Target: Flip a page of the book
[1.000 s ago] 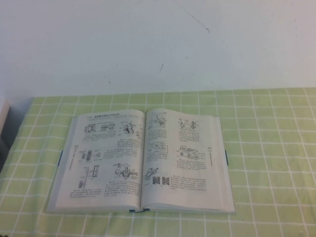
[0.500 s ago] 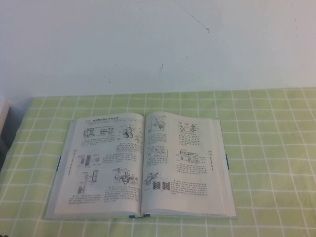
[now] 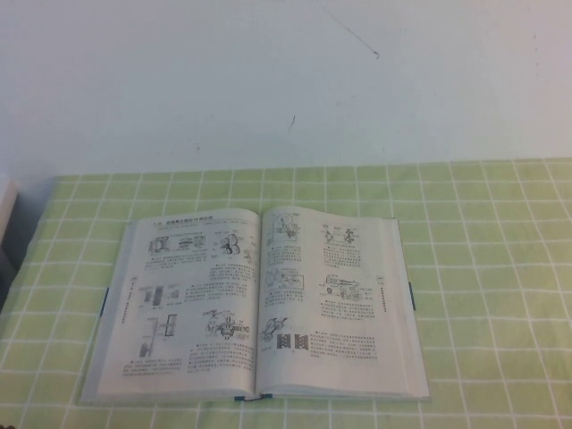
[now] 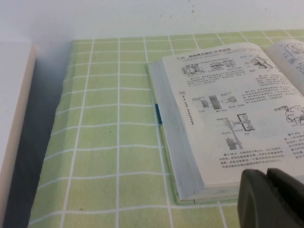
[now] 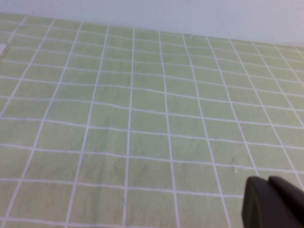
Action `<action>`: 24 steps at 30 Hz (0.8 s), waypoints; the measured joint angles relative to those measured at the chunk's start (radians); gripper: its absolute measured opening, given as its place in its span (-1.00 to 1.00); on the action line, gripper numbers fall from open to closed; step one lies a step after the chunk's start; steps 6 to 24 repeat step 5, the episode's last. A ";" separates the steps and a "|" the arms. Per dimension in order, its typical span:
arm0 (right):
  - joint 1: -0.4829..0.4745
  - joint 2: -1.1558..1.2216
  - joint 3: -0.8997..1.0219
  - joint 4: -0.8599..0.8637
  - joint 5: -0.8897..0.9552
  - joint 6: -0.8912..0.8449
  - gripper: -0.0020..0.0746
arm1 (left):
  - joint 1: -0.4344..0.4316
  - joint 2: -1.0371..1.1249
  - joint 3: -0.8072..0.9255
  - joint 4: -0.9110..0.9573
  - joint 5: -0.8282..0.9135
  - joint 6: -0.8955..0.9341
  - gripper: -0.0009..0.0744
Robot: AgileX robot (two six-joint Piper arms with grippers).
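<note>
On the book's (image 4: 176, 156) left-hand page (image 4: 256, 118), the heading line (image 4: 209, 56) starts with what looks like "7.32", then Chinese characters too small for me to read. A caption (image 4: 232, 155) under one drawing seems to say "7.32.4". The other captions and paragraphs are only grey lines from here. The left gripper (image 4: 270, 199), by the book's near corner, and the right gripper (image 5: 273, 202), over the table (image 5: 142, 118), carry nothing readable.

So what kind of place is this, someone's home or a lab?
Probably a test setup, not a home: an open book lies on a green checked tablecloth against a bare white wall. The left gripper is beside the book; the right gripper hangs over bare cloth.
</note>
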 joint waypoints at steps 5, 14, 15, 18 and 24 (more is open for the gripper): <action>0.000 0.000 0.000 0.000 0.000 0.000 -0.95 | 0.000 0.000 0.000 0.000 0.000 0.000 -0.98; 0.000 0.000 0.000 0.000 0.000 0.000 -0.95 | 0.000 0.000 0.000 0.000 0.000 0.000 -0.98; 0.000 0.000 0.000 0.000 0.000 0.000 -0.95 | 0.000 0.000 0.000 0.000 0.000 0.000 -0.98; 0.000 0.000 0.000 0.000 0.000 0.000 -0.95 | 0.000 0.000 0.000 0.000 0.000 0.000 -0.98; 0.000 0.000 0.000 0.000 0.000 0.000 -0.95 | 0.000 0.000 0.000 0.000 0.000 0.000 -0.98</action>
